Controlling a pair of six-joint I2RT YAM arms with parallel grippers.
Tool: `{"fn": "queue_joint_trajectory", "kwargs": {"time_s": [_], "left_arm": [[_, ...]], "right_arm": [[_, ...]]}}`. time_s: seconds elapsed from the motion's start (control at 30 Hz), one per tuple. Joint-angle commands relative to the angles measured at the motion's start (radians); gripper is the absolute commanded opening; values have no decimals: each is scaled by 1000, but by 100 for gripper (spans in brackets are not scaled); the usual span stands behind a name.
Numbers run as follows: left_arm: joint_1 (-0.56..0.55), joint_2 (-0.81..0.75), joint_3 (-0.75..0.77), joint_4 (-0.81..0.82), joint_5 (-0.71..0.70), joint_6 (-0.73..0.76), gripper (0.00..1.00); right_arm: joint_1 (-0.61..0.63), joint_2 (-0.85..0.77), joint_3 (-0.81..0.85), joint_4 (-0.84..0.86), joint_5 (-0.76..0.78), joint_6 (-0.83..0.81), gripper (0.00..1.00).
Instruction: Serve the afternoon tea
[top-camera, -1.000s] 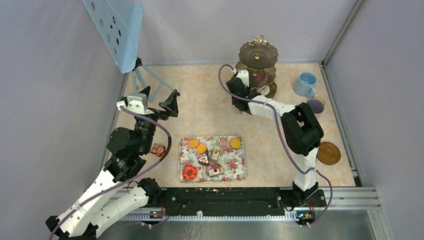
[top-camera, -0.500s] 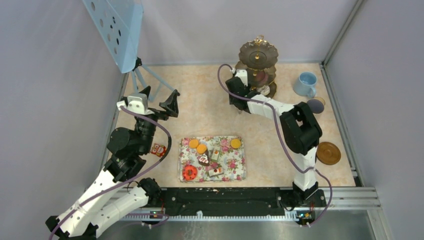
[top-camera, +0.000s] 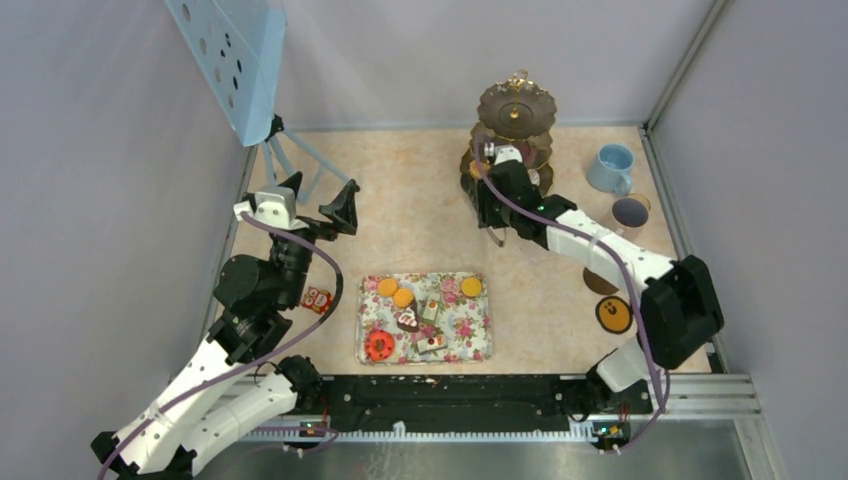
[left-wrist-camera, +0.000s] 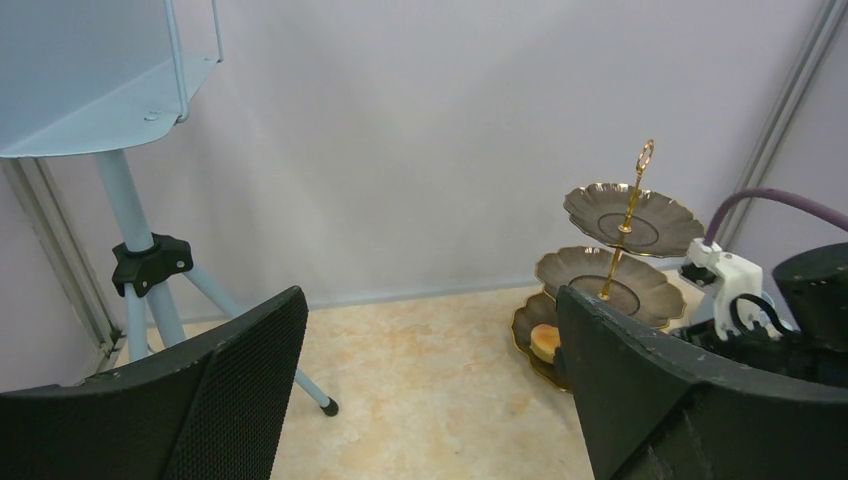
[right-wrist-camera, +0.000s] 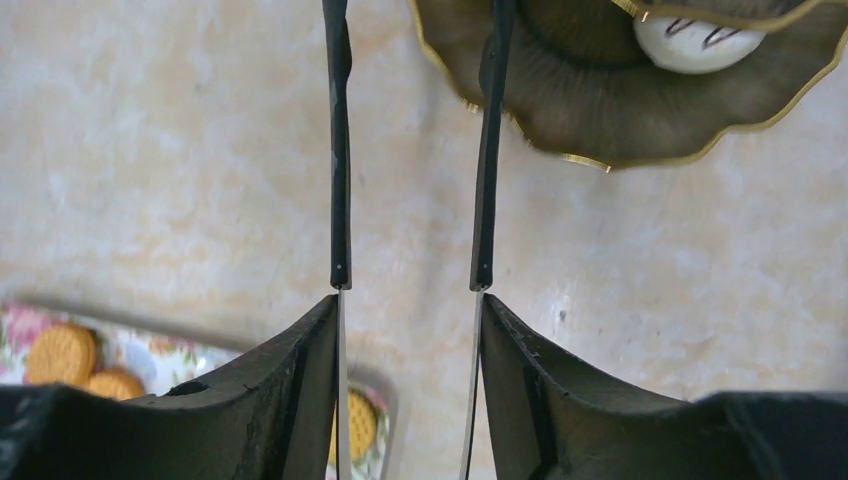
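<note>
The dark three-tier stand (top-camera: 515, 115) with a gold handle stands at the back right. It also shows in the left wrist view (left-wrist-camera: 620, 215), with an orange round (left-wrist-camera: 545, 342) on its bottom tier. My right gripper (top-camera: 497, 200) is shut on the black tongs (right-wrist-camera: 340, 150). The tong arms stand apart and empty, their tips at the stand's bottom tier (right-wrist-camera: 600, 90), beside a white sweet (right-wrist-camera: 695, 40). My left gripper (top-camera: 318, 195) is open and empty, raised at the left. A red donut (top-camera: 379, 345), cake slices (top-camera: 407, 320) and orange rounds (top-camera: 387, 286) lie on the floral tray (top-camera: 485, 340).
A light-blue cup (top-camera: 611, 167) and a pale-grey cup (top-camera: 630, 212) stand at the right. A small orange-brown coaster lies by my right elbow. A blue perforated panel on a tripod (top-camera: 235, 60) stands at the back left. A small red object (top-camera: 317, 299) lies beside my left arm.
My right arm's elbow has swung right and toward the near edge, covering the brown saucer. The gripper with the tongs has moved up and a little toward the near edge by the stand. The left arm has not moved.
</note>
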Motion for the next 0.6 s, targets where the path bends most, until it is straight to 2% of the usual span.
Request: {"fn": "queue_joint_trajectory", "kwargs": {"time_s": [0.0, 0.07, 0.13, 0.27, 0.57], "left_arm": [[4, 0, -3, 29, 7, -7, 99], [4, -1, -4, 31, 2, -4, 99], [4, 0, -5, 30, -1, -3, 99], [6, 6, -3, 31, -9, 2, 99], [7, -3, -11, 40, -36, 6, 99]], "right_arm": [[2, -144, -85, -70, -257, -104, 48], [48, -196, -110, -87, -383, -204, 47], [156, -238, -115, -137, -434, -304, 48], [341, -266, -113, -173, -477, -323, 49], [665, -197, -63, -259, -293, -419, 52]]}}
